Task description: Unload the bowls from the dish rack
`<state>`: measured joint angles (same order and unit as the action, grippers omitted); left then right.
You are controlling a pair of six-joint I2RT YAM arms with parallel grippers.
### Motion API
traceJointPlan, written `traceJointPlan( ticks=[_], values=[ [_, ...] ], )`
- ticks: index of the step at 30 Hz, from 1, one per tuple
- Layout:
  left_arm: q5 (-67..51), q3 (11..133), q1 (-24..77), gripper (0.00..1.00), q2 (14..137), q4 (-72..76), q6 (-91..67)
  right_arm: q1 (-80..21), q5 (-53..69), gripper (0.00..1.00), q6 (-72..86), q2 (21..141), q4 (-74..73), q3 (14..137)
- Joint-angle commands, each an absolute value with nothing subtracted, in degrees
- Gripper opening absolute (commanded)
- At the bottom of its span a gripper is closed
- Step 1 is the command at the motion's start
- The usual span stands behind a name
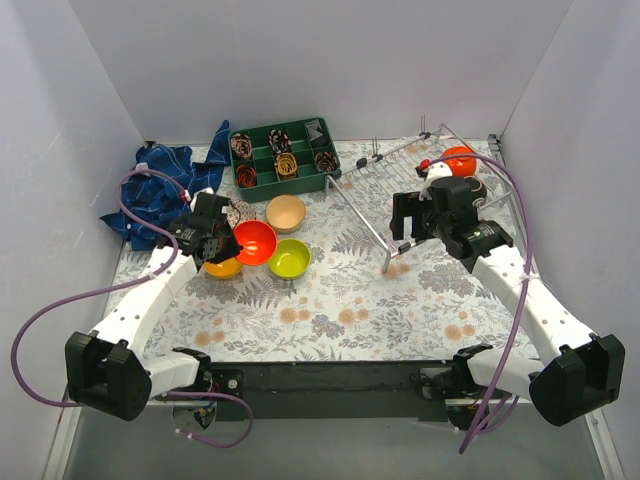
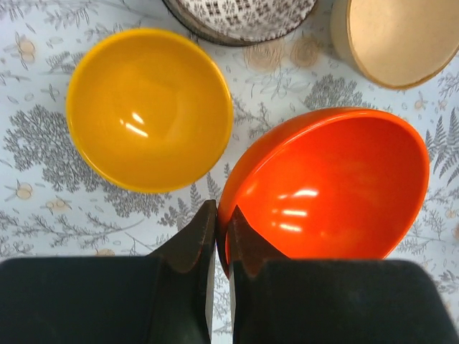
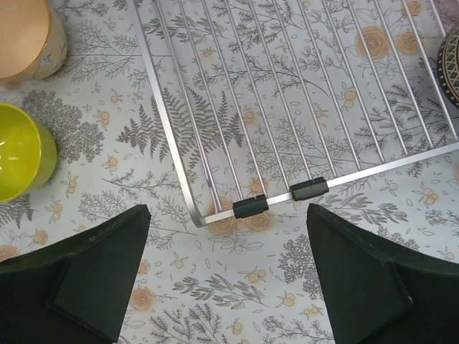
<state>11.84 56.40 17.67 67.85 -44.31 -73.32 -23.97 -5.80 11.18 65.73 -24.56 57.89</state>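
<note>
My left gripper (image 1: 224, 246) is shut on the rim of a red-orange bowl (image 1: 255, 242), one finger inside and one outside, as the left wrist view (image 2: 224, 215) shows on the bowl (image 2: 337, 179). Around it on the table stand a yellow-orange bowl (image 2: 147, 107), a lime green bowl (image 1: 289, 258), a beige bowl (image 1: 286, 212) and a white dotted-pattern bowl (image 2: 240, 18). The silver dish rack (image 1: 400, 175) holds a second red-orange bowl (image 1: 459, 159); a dark patterned bowl (image 3: 452, 64) shows at its edge. My right gripper (image 3: 228, 215) is open and empty above the rack's near corner.
A green compartment tray (image 1: 310, 150) with small items stands at the back. A crumpled blue cloth (image 1: 160, 190) lies at the back left. White walls close in the table on three sides. The right arm hides part of the rack's contents.
</note>
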Motion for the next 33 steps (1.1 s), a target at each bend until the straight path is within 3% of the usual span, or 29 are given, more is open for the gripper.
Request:
traceJointPlan(
  ticks=[1, 11, 21, 24, 28, 31, 33],
  values=[
    [9.8, 54.5, 17.8, 0.00, 66.1, -49.0, -77.4, -23.7, -9.2, 0.99, 8.5, 65.8, -25.5, 61.2],
    [3.4, 38.9, 17.8, 0.00, 57.6, -45.7, -90.3, -23.3, -15.8, 0.99, 4.1, 68.2, -25.5, 62.5],
    [4.3, 31.6, 17.8, 0.00, 56.6, -39.5, -93.7, -18.6, -20.0, 0.99, 0.7, 73.3, -24.5, 66.7],
    [4.0, 31.4, 17.8, 0.13, 55.5, -39.4, -94.1, -16.4, -20.1, 0.99, 0.2, 75.1, -23.6, 67.8],
    [3.8, 32.1, 17.8, 0.41, 52.9, -41.0, -94.7, -13.5, -21.1, 0.99, -2.5, 78.2, -22.3, 70.5],
    [5.0, 35.1, 17.8, 0.55, 51.0, -43.8, -93.8, -10.6, -21.1, 0.99, -4.0, 80.4, -20.8, 71.9],
    [6.6, 37.2, 17.8, 0.72, 50.0, -45.7, -92.8, -8.2, -20.9, 0.98, -4.6, 81.8, -19.9, 73.6]
  ],
)
